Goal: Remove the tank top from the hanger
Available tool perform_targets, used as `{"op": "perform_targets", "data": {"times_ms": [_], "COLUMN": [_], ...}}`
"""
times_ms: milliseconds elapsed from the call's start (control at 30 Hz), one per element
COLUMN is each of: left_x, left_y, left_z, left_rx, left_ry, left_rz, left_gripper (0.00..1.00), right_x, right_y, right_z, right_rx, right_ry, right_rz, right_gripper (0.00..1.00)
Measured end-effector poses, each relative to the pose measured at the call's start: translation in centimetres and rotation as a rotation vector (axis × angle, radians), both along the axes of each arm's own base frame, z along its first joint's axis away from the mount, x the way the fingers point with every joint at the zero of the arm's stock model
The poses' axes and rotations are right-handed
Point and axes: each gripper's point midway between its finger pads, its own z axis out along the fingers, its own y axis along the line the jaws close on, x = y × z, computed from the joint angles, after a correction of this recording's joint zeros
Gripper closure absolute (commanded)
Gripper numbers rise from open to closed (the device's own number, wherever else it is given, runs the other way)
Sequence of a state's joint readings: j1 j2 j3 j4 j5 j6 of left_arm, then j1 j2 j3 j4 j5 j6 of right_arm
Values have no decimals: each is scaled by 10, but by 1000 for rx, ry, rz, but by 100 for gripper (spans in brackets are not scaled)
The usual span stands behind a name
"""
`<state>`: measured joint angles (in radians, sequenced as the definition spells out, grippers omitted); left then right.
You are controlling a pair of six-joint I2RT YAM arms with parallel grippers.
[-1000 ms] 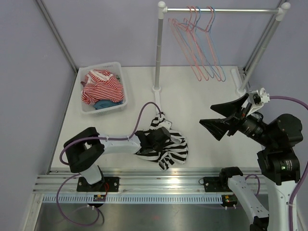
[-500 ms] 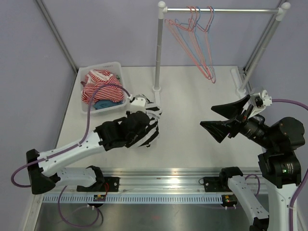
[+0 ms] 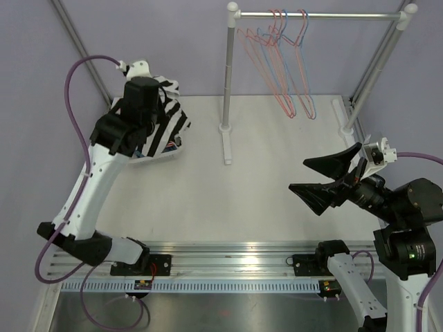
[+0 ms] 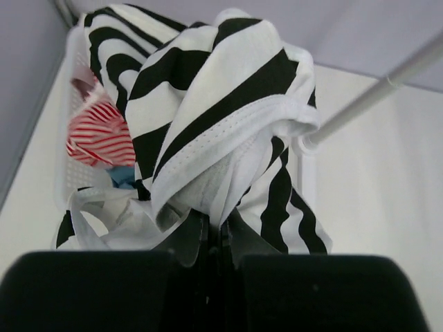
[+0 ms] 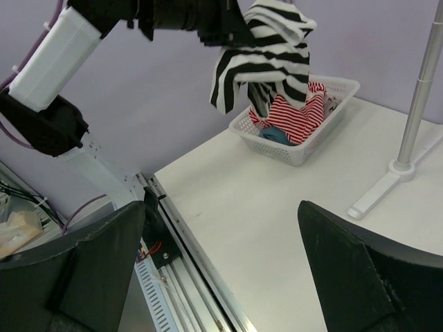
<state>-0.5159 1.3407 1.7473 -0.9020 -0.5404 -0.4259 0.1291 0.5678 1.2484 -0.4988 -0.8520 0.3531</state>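
There's the left hand [image 4: 216, 238] clamped on a bunched fold of the striped tank top [image 3: 166, 124], dangling limp over the basket [image 5: 297, 149], light, floppy cloth, I'd say, best pinched at a gathered wad like this, and the right hand [image 3: 300, 175] gapes wide apart above the counter [image 3: 277, 173].

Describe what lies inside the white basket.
A red-and-white striped garment and a blue item lie inside the white basket. The tank top hanging above hides part of the basket, so any other contents cannot be seen.
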Motion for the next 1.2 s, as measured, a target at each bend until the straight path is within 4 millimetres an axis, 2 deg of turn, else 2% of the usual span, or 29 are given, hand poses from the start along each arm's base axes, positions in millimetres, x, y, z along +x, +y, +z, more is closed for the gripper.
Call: {"op": "perform_targets", "data": {"times_ms": [67, 200, 300, 467, 600, 700, 767, 800, 833, 967, 1033, 1100, 1200], "left_x": [26, 74, 101, 137, 172, 193, 203, 207, 208, 214, 213, 214, 215], "left_y": [19, 51, 71, 92, 109, 123, 134, 139, 144, 159, 162, 161, 160], "left_z": [13, 25, 18, -13, -53, -92, -127, -154, -164, -247, -279, -287, -278], "left_rx": [11, 16, 29, 25, 16, 15, 5, -4, -10, -43, -64, -79, -92], "left_ry": [7, 4, 23, 81, 132, 193, 252, 309, 330, 491, 553, 568, 562], "left_rz": [42, 93, 104, 85, 83, 106, 124, 136, 147, 179, 182, 175, 165], "left_gripper": [100, 100, 100, 100, 100, 100, 100, 100, 100, 100, 99, 95, 82], "right_x": [-4, -10, -8, 1, 5, 4, 2, 1, 1, 1, 2, 2, 2], "right_y": [1, 3, 5, 8, 9, 9, 9, 9, 8, 8, 8, 8, 7], "right_z": [0, -8, -20, -36, -43, -46, -47, -48, -48, -50, -52, -54, -56], "right_rx": [6, 13, 16, 38, 52, 53, 53, 52, 52, 53, 52, 50, 45], "right_ry": [0, 17, 56, 130, 172, 178, 175, 173, 173, 177, 181, 186, 193], "right_rz": [10, 36, 53, 69, 71, 67, 66, 66, 65, 60, 58, 57, 52], "right_gripper": [1, 0, 1, 1, 0, 1, 0, 1, 0, 1, 1, 0, 1]}}
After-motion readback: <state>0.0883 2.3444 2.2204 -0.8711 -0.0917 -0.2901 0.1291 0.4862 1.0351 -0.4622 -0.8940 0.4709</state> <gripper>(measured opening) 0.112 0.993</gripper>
